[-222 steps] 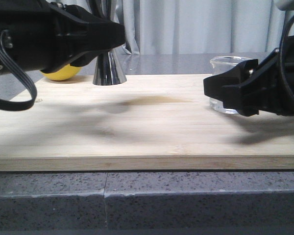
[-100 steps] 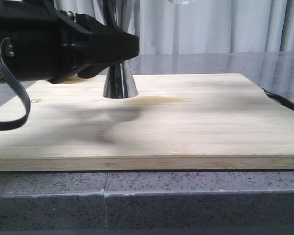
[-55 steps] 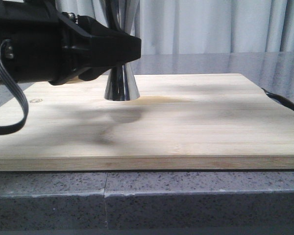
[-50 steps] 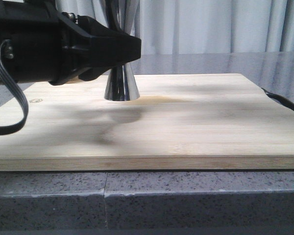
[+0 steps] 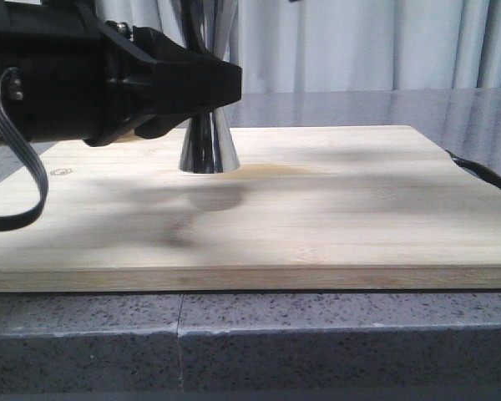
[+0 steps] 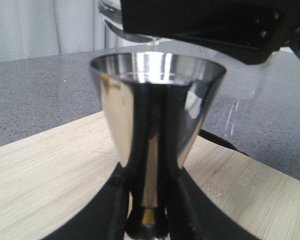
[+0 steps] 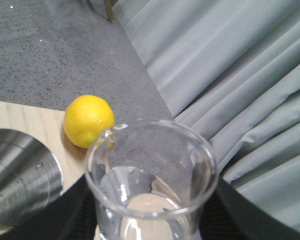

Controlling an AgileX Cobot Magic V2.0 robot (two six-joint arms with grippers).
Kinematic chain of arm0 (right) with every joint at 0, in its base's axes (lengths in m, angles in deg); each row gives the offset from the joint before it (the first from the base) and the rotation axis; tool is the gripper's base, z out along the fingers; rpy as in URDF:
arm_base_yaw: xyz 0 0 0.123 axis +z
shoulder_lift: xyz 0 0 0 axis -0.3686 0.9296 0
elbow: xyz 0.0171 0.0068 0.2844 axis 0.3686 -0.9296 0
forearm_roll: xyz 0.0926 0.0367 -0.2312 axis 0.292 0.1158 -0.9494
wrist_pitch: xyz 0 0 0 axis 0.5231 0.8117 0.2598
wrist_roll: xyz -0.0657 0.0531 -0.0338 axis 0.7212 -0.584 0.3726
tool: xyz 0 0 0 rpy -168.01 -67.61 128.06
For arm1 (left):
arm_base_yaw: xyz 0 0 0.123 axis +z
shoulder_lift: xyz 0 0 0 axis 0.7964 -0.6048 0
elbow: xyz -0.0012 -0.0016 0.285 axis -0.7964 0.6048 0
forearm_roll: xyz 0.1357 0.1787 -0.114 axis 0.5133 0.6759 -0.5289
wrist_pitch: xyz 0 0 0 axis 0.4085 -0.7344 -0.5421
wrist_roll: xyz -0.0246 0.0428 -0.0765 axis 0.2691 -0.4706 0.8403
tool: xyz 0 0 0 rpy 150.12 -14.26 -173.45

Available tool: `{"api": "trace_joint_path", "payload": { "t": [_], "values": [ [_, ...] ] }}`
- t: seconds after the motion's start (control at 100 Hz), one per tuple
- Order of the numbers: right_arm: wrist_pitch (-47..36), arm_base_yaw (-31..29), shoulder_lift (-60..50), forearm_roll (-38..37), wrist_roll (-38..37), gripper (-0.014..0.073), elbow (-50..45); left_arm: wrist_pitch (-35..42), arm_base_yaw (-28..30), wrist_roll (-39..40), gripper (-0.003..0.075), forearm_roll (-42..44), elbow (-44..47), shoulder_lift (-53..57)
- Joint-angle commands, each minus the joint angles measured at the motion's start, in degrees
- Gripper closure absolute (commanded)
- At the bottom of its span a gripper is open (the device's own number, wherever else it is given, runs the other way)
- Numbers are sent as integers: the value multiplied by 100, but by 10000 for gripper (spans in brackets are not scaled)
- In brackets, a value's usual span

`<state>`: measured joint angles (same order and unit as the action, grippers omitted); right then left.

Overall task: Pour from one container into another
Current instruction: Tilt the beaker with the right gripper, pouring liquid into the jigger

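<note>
**Beaker held tilted over the jigger's mouth**

The steel jigger [image 5: 207,142] is seen held upright above the wooden board [image 5: 317,217], which lies on the grey tabletop [image 5: 317,334]. Its narrow, gold-banded waist is clasped between the jaws of the left gripper [image 6: 147,220], the upper cone rising free above the black fingers [image 6: 115,200]. In the front view the waist is hidden behind the gripper body.

The glass beaker [image 7: 150,190] is held by the right gripper [image 7: 150,230], whose jaws are closed around its lower wall on both sides. It is tipped with its pouring lip directed toward the jigger's open rim, which is seen just beside and below it in the right wrist view. In the left wrist view the beaker's lip is seen just above the far rim of the jigger, under the dark gripper body. A little clear liquid can be made out inside the beaker.

A lemon [image 7: 89,120] is seen on the board at its far corner, near the jigger.
</note>
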<state>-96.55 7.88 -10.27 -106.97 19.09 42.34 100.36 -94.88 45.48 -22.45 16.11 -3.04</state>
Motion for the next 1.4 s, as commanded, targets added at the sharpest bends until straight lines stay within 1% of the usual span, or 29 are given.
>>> {"api": "trace_joint_path", "payload": {
  "t": [0.0, 0.59, 0.72, 0.87, 1.06, 1.25, 1.39],
  "values": [
    [-380, -3, -211, -84, 21, 317, 210, 430, -1, 79, 660, -53, -156, 211],
    [-399, -3, -220, -663, 31, 317, 376, 391, -1, 79, 660, 83, -156, 211],
    [-399, -3, -220, -689, 31, 317, 376, 391, -1, 79, 660, 83, -156, 211],
    [-399, -3, -220, -915, 31, 317, 376, 391, -1, 79, 660, 83, -156, 211],
    [-399, -3, -220, -929, 31, 317, 376, 391, -1, 79, 660, 83, -156, 211],
    [-392, -3, -220, -1177, 31, 317, 376, 391, -1, 79, 660, 83, -156, 211],
    [-381, -3, -220, -1212, 31, 317, 376, 391, -1, 92, 660, 83, -156, 211]
  ]
}}
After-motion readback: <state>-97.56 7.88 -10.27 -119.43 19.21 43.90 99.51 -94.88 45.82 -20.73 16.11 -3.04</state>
